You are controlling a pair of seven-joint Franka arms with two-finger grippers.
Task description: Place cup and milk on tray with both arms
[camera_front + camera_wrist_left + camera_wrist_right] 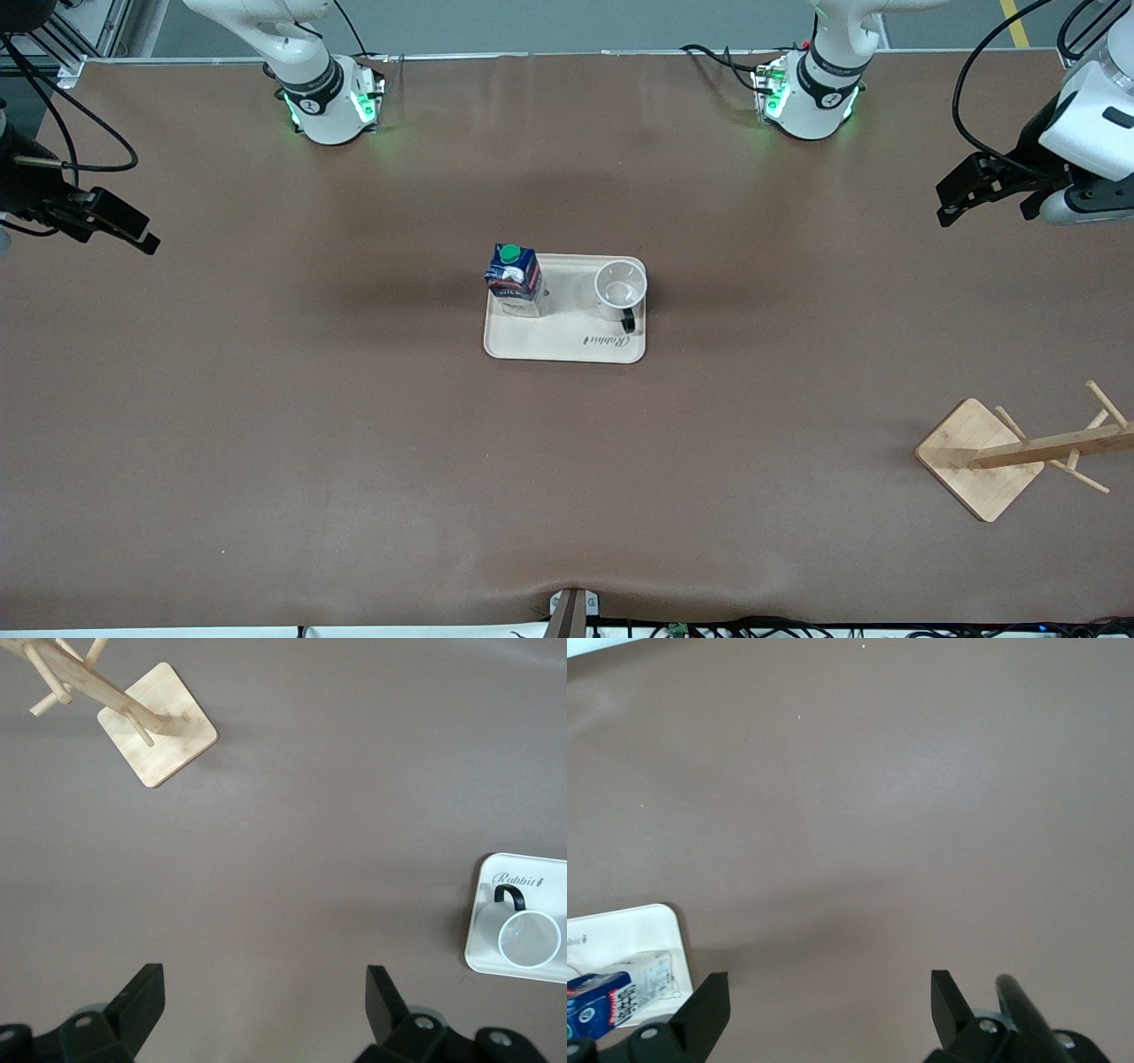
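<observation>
The cream-white tray (567, 344) lies at the middle of the table. The dark blue milk carton (514, 278) with its green cap stands upright on the tray's end toward the right arm. The white cup (619, 287) stands upright on the tray's end toward the left arm, its black handle turned toward the front camera. My left gripper (948, 211) is open and empty, up over the left arm's end of the table. My right gripper (142, 237) is open and empty over the right arm's end. The left wrist view shows cup (529, 939) and tray (549, 873); the right wrist view shows milk (602, 1005) and tray (629, 928).
A wooden mug rack with a square base (982, 458) stands near the left arm's end, nearer the front camera than the tray; it also shows in the left wrist view (159, 726). Cables run along the table's edge nearest the front camera.
</observation>
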